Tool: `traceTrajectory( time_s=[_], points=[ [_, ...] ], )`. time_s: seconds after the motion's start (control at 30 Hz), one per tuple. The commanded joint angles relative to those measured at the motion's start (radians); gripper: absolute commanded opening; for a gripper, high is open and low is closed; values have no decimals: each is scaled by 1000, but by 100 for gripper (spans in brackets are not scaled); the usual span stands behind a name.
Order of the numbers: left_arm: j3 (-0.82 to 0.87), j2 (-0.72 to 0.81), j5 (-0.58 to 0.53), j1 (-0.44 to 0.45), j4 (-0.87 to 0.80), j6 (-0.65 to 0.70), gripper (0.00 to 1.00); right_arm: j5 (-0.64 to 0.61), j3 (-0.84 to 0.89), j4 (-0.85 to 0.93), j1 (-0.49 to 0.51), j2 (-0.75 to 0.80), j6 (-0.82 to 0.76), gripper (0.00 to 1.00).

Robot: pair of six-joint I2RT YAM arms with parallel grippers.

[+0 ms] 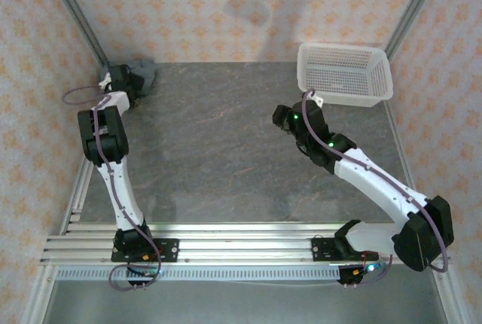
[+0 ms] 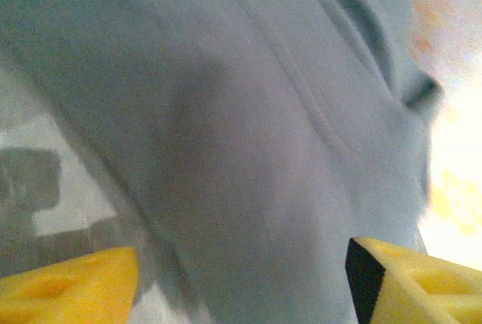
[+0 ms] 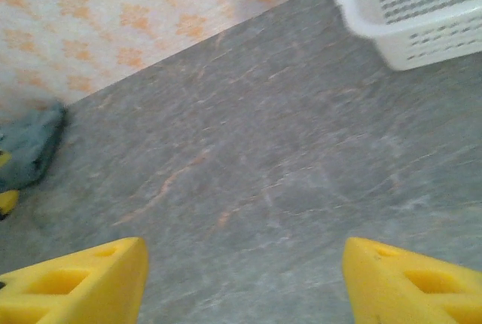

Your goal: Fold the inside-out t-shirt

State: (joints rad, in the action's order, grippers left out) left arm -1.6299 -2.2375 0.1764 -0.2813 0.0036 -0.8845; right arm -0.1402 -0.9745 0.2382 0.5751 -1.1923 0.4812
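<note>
The grey stone-look table point(image 1: 226, 158) spreads beneath both arms. The inside-out t-shirt point(image 2: 248, 136) lies folded into a compact bundle directly ahead of the left gripper point(image 2: 241, 264), close against its fingers, and well off to the far left of the right gripper point(image 3: 242, 271). The white mesh basket point(image 3: 422, 15) stands ahead and to the right of the right gripper, apart from it. The left gripper's yellow fingers stand wide apart. That picture is blurred, so cloth may brush them, but nothing looks pinched. The right gripper's jaws are spread wide over bare table, holding nothing.
</note>
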Motion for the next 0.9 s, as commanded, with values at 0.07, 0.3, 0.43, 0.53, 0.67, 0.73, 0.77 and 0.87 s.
traceTrajectory(
  time_s=[0.07, 0.3, 0.43, 0.53, 0.67, 0.73, 0.77, 0.87],
  points=[
    [304, 527, -27, 187, 136, 141, 82, -219, 63, 54, -97, 149, -149, 70],
    [679, 974, -143, 472, 93, 402, 86, -396, 340, -203, -227, 256, -315, 73],
    [836, 1125, -244, 590, 64, 546, 91, -464, 479, -381, -273, 234, -437, 80],
    [973, 1227, -366, 616, 100, 611, 98, -430, 535, -493, -385, 146, -442, 84],
    [1110, 1319, -589, 620, 184, 707, 100, -336, 584, -754, -460, -41, -503, 84],
    [1131, 1322, -676, 617, 201, 738, 100, -338, 564, -867, -458, -160, -544, 85],
    [1144, 1318, -707, 613, 223, 741, 100, -322, 542, -835, -456, -182, -543, 91],
    [1203, 1284, -675, 543, 306, 725, 100, -252, 496, -773, -465, -207, -550, 99]
  ],
)
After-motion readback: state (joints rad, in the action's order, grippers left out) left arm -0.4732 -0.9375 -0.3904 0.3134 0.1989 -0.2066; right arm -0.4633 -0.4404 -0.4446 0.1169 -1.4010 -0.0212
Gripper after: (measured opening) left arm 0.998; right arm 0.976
